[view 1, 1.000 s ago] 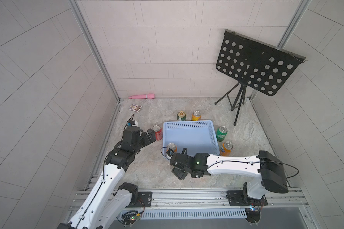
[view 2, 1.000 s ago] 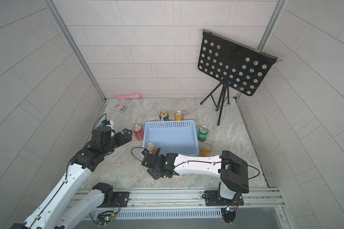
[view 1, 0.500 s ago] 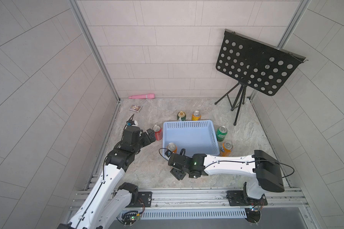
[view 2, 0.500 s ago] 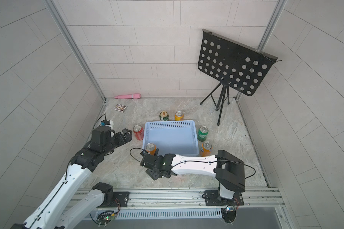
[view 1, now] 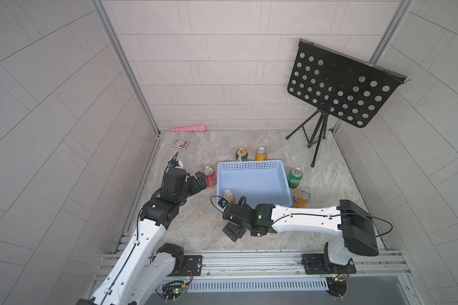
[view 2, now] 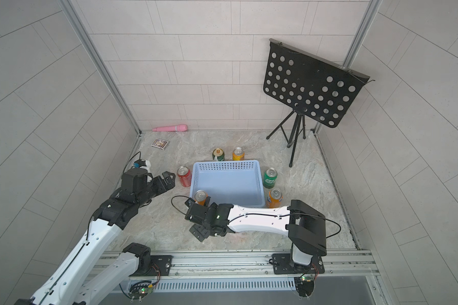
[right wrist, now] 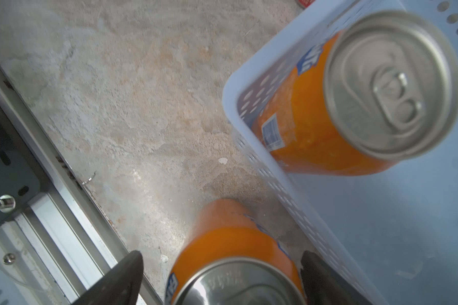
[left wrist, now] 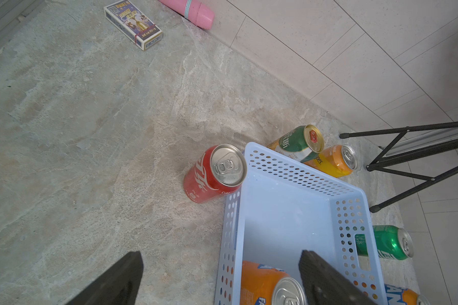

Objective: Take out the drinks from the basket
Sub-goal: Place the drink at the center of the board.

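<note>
Basket: sits mid-desk with its floor almost bare.
Inside: the last orange can stands upright in the near corner on the robot's left.
Out, left side: the red can stands on the desk just beside the wall.
Out, far side: the white-and-green can and the far orange can stand side by side.
Out, right side: the green can and the right-side orange can are both upright.
Out, near side: the near orange can stands just outside the wall and is hidden in both top views.
Right claw: spread wide around the near orange can, with a gap at one finger, gripping nothing.
Left claw: spread apart and empty, near the red can.
Progress: seven cans show, six of them out. By my judgement one lift remains.
</note>
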You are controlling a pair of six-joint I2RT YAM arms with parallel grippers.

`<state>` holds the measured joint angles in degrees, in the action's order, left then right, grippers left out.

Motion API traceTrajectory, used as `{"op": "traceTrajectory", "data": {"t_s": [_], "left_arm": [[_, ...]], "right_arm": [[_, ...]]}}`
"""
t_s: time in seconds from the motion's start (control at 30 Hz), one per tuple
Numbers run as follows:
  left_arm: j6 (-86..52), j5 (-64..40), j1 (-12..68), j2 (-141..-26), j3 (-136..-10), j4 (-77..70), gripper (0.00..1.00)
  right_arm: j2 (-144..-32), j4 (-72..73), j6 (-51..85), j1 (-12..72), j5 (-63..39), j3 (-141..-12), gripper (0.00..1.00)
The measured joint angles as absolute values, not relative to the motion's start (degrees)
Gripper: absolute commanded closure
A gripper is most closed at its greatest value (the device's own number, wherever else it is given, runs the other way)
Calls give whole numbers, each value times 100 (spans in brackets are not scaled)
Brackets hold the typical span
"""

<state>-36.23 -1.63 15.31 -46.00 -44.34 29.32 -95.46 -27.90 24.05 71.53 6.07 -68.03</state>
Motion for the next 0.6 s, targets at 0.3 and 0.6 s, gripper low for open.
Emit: {"op": "traceTrajectory", "data": {"t_s": [0.3,0.6], "left_arm": [[-3500,-12,1531,-4576,-4554,3214,0],[-3321,233,1531,-4517,-4906,3588,0]], "right_arm": [[-8866,-2873,2394,7157,1109,-6877,0],[-7588,-2593,2224,6744,1564,-6877,0]]}}
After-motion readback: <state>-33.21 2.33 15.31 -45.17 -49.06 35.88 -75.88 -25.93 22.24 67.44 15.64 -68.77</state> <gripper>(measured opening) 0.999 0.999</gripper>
